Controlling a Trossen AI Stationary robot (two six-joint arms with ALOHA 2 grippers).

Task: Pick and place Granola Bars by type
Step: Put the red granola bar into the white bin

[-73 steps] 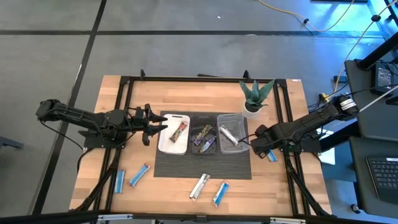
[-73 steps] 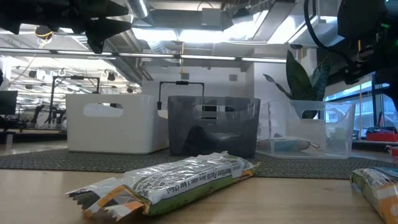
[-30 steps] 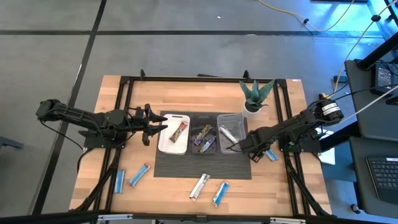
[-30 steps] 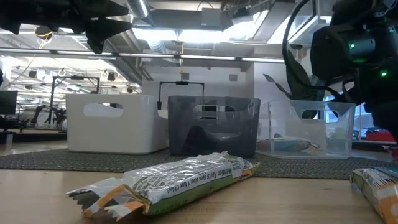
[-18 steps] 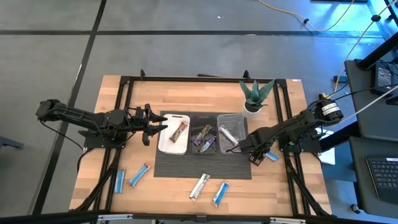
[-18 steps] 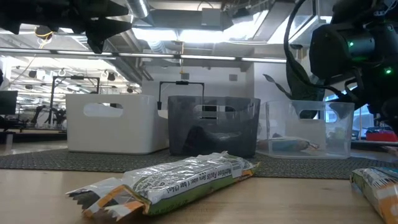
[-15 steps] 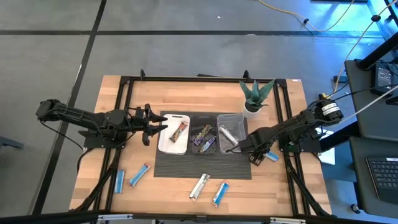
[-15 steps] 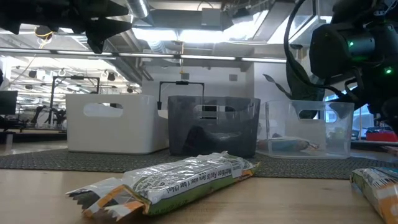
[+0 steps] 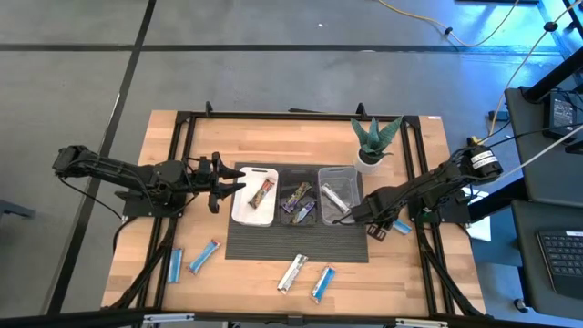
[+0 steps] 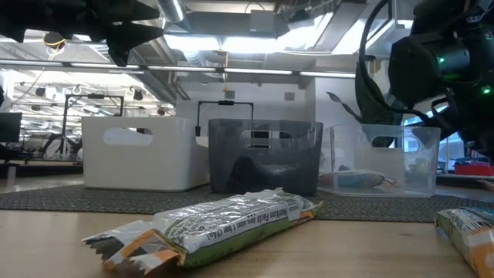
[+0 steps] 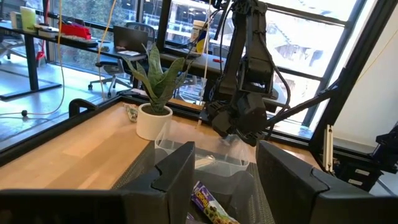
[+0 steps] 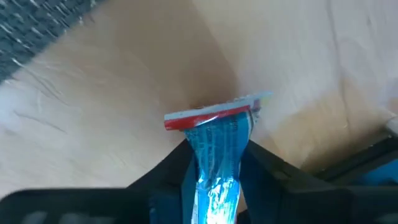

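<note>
Granola bars lie in two groups on the desk [image 9: 182, 128]: some already sorted into the trays at the middle, others loose along the near edge. Going from the left, two blue bars [image 9: 176, 263] [image 9: 205, 257] rest side by side at the near left, probably still waiting their turn. Above them the left tool [image 9: 228, 184] hovers at the left rim of the white tray [image 9: 240, 215], its fingers [image 11: 168, 180] spread apart and holding nothing; it looks parked there, aimed across the trays. The white tray holds one reddish-brown bar [image 9: 263, 192], so that tray seems to be kept for that type. Next to it, the black tray [image 9: 285, 172] carries the dark purple multicoloured bars [image 9: 298, 200], and the clear tray [image 9: 351, 170] to the right holds one silver bar [image 9: 333, 195]. All three trays stand on a dark mat [image 9: 296, 246], which keeps the sorting zone together. Near the front, a silver bar [image 9: 292, 272] and a blue bar [image 9: 322, 282] lie beside each other, unsorted. A potted plant [image 9: 374, 138] stands at the far right, clear of the work. Just right of the clear tray, low over the bare wood, the right tool [image 9: 377, 230] has its fingers clamped on a blue bar [image 12: 217, 158]. The wrist view shows the wrapper pinched between them with its crimped red end sticking out, a grip at one end that I judge lets the bar be lifted away.
</note>
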